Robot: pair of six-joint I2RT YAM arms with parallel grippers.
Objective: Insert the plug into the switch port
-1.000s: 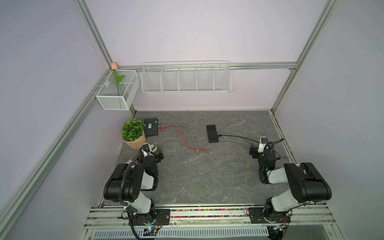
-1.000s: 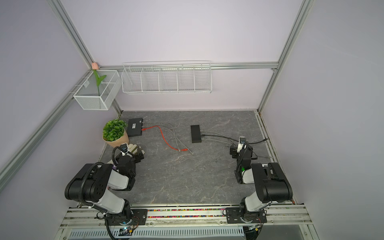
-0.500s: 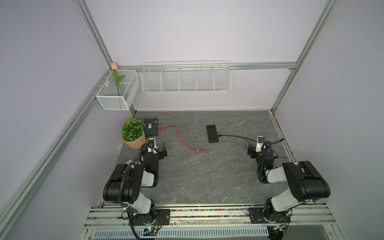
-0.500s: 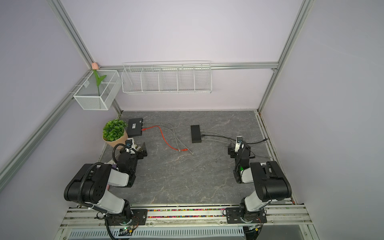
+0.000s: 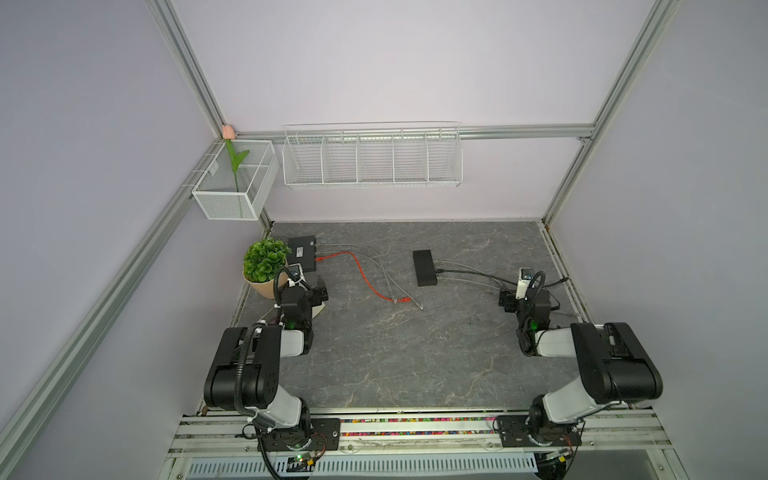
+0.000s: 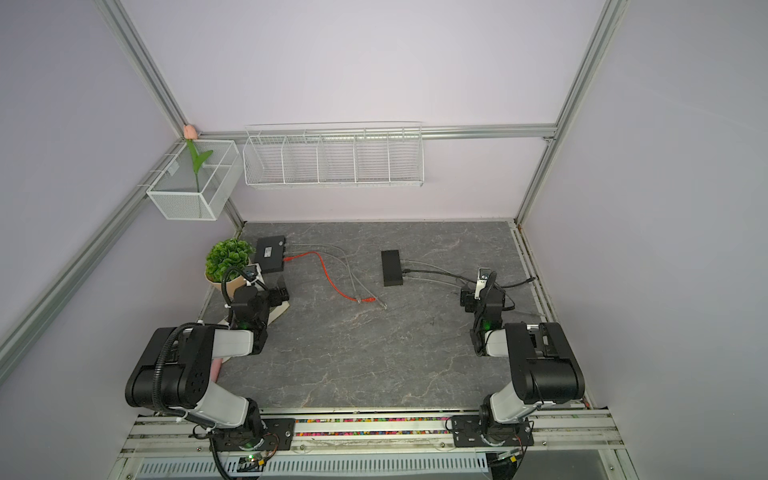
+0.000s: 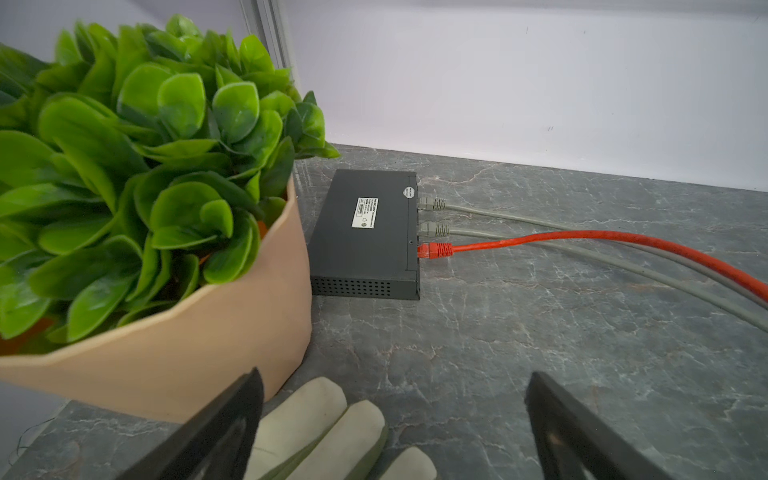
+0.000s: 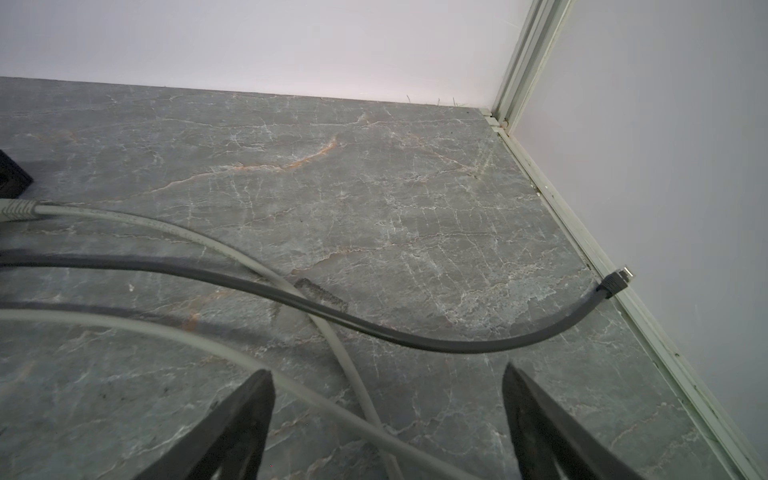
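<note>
Left gripper: jaws spread, empty, low over a glove beside the plant. In a top view the left switch lies at its 12 o'clock and the loose red plug at 3 o'clock. Right gripper: jaws spread, empty, low over grey cables, with the middle switch at 10 o'clock and the black plug at 2 o'clock, by the wall. Both arms are folded, wrists reaching toward 12 o'clock.

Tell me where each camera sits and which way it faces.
Top views: high in front, looking down on the table; left arm, right arm show.
Left wrist: low, facing switch and potted plant; open left gripper.
Right wrist: low, facing loose black plug; open right gripper.
Shared: red cable, in left wrist and both top views.
</note>
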